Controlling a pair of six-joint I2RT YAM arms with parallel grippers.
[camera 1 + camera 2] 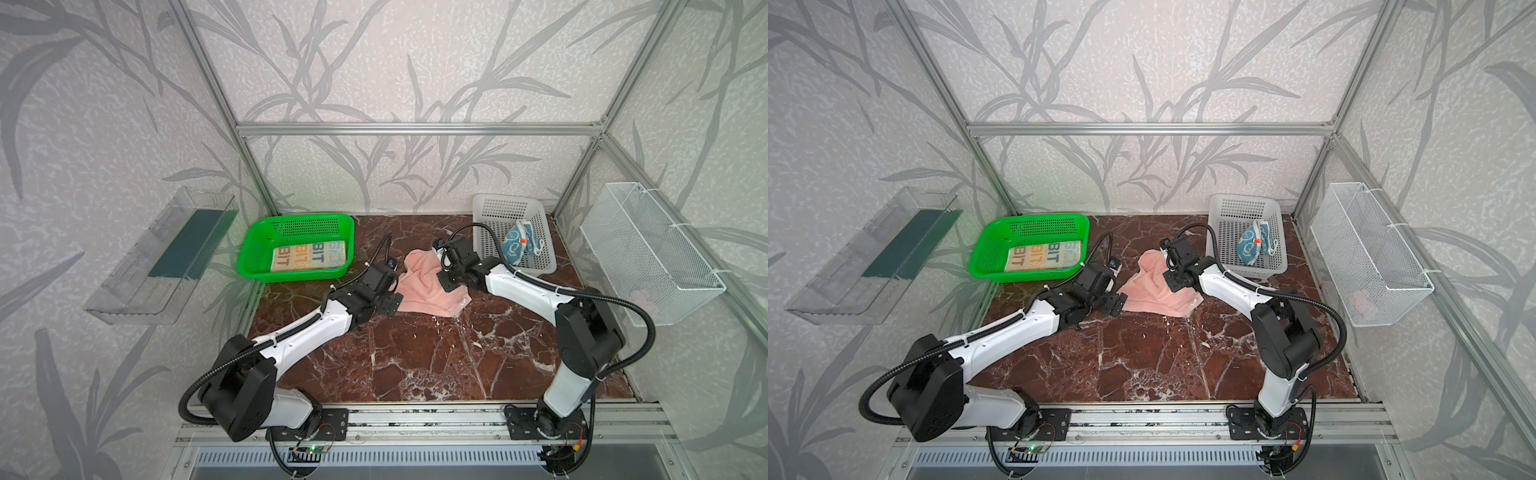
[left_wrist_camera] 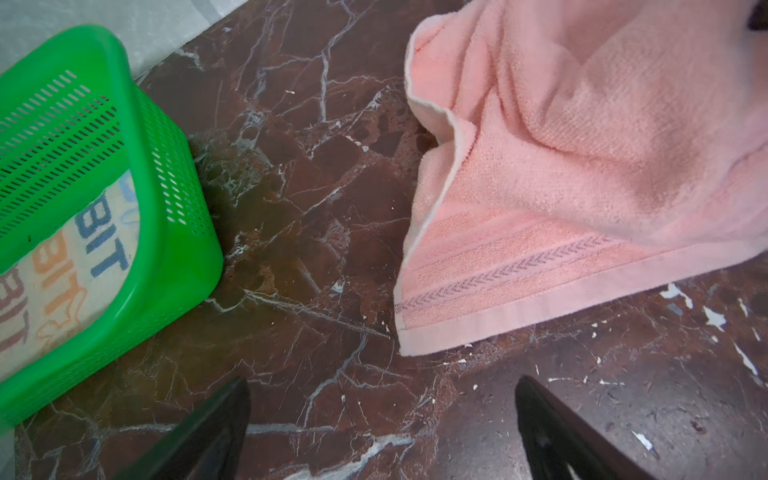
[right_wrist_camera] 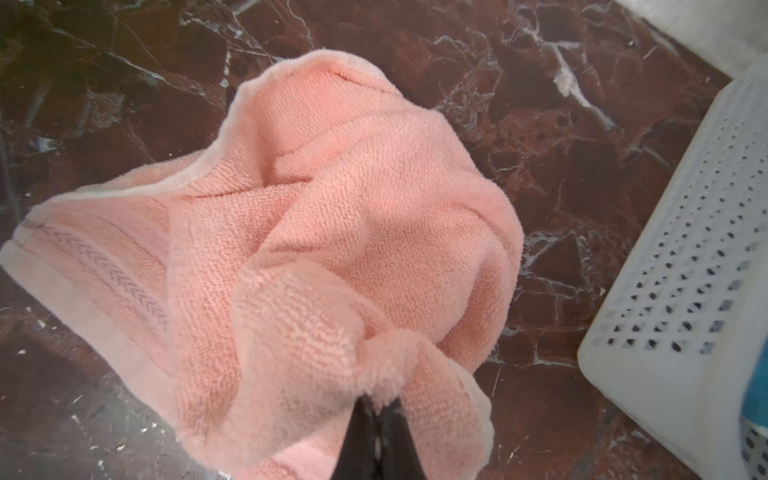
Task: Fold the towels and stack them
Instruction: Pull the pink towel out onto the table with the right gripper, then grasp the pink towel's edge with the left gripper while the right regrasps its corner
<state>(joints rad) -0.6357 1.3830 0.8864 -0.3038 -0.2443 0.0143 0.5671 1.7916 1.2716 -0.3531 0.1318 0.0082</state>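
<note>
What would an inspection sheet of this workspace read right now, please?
Surface: brown marble tabletop.
Job's things: pink towel crumpled mid-table; cream BIT towel flat in green basket; teal towel bunched in white basket.
Clutter: nothing seen.
Grippers: left gripper open, empty, beside the pink towel; right gripper shut on it.
Cables: black conduits loop along both arms.
Surroundings: wire basket on right wall; clear tray on left wall.

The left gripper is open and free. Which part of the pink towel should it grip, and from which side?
Probably the hemmed corner of the pink towel by the striped band. It lies flat on the table, directly ahead of the open left gripper, so come low from that side. The right gripper pinches the bunched part.
</note>
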